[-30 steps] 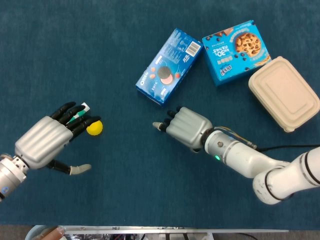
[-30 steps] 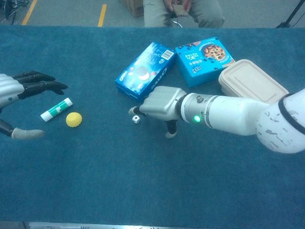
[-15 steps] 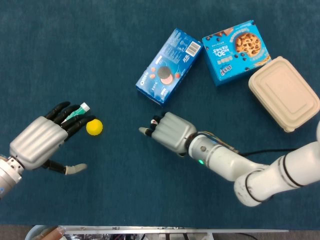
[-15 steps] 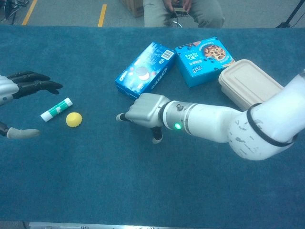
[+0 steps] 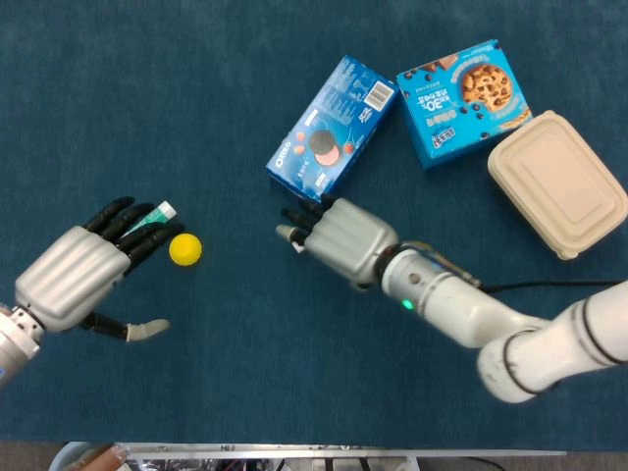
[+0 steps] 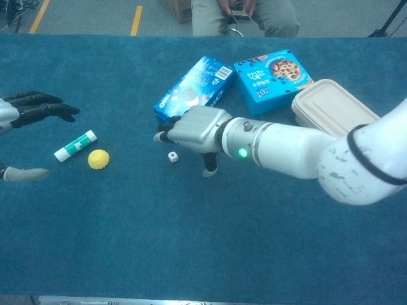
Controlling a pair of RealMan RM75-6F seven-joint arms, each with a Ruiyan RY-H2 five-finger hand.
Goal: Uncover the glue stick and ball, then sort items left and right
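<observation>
With the glue stick (image 6: 75,145) and yellow ball (image 6: 98,159) already uncovered on the blue bench (image 6: 191,241), sorting looks underway. Left hand (image 5: 78,278) hovers open beside them. Right hand (image 6: 191,130), holding nothing, hangs over a small die (image 6: 172,156), probably the next pickup.

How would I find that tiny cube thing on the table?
Start at the long blue Oreo box mid-table. Just in front of it, under the right hand, lies a die on the teal cloth. It is white with dark dots, far smaller than anything nearby.
</observation>
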